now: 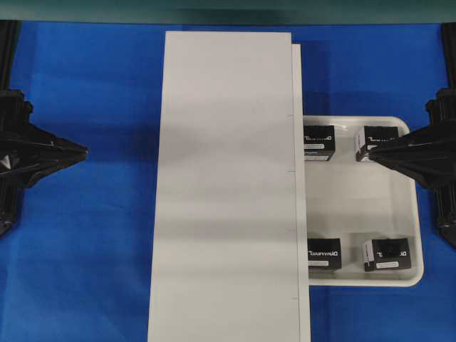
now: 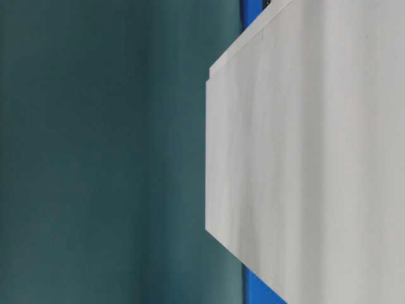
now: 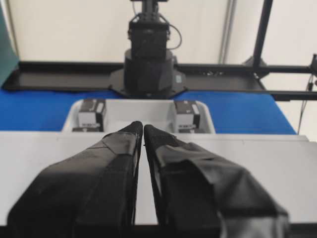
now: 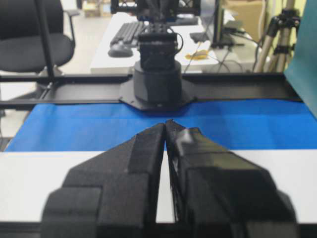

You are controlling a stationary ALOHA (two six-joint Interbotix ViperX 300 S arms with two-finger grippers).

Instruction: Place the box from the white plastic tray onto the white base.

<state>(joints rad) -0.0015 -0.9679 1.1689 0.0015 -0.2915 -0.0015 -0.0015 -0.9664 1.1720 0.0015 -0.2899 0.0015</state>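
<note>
Box (image 1: 319, 143) with logo top is sitting at tray's (image 1: 370, 206) far-left corner beside the base (image 1: 228, 185), looking light, stiff, slick-sided, best pinched across its short sides, while left gripper (image 3: 143, 127) and right gripper (image 4: 165, 125) are resting closed, holding nothing.

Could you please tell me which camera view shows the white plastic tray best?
The overhead view: most of the tray shows there, with four black boxes. The left wrist view catches only its far side beyond the board. The table-level and right wrist views show none of it.
</note>
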